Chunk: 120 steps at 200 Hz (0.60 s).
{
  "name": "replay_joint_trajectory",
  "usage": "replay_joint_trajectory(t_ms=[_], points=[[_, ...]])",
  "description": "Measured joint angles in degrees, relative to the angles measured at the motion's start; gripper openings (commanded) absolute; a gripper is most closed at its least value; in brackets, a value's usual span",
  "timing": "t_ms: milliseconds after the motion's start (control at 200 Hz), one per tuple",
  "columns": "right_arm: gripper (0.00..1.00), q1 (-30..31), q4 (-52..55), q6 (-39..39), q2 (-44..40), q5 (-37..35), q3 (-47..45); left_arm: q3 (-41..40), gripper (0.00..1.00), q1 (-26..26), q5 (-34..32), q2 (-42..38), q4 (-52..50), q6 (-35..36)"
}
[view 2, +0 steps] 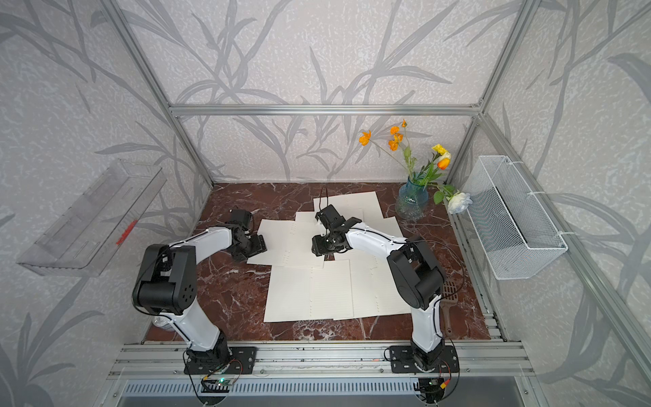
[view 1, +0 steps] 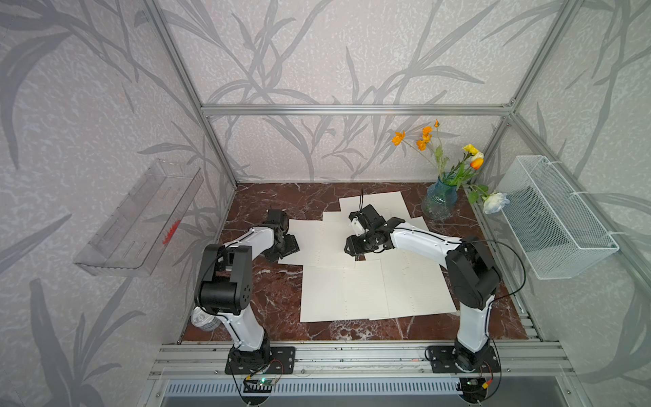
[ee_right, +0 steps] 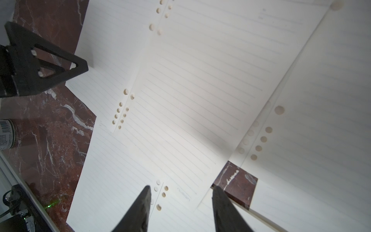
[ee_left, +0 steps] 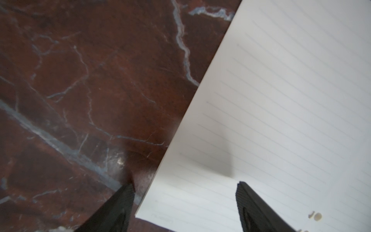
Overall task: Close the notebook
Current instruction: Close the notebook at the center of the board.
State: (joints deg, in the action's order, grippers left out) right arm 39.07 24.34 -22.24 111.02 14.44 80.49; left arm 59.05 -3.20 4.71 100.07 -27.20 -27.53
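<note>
A blue glass vase [view 1: 440,201] with orange, yellow and white flowers [view 1: 473,158] stands at the back corner of the red marble desk [view 1: 278,303]. A white wire basket [view 1: 553,215] hangs on one wall. A clear plastic tray [view 1: 137,218] hangs on the opposite wall.

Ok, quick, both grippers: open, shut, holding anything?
Left gripper: open, empty, straddling the edge of a sheet.
Right gripper: open, empty, over the paper.

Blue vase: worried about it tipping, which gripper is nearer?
Right. The right gripper hovers over the sheets nearer the blue vase; the left gripper is farther away at the sheets' opposite edge.
</note>
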Motion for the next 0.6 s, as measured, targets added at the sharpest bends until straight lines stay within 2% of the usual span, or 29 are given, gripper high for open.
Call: replay_joint_trajectory(t_ms=[600], points=[[0.5,0.46,0.42,0.46,1.2,1.42,2.16,-5.14,0.8,-0.72,9.25,-4.22,4.33,-0.76]])
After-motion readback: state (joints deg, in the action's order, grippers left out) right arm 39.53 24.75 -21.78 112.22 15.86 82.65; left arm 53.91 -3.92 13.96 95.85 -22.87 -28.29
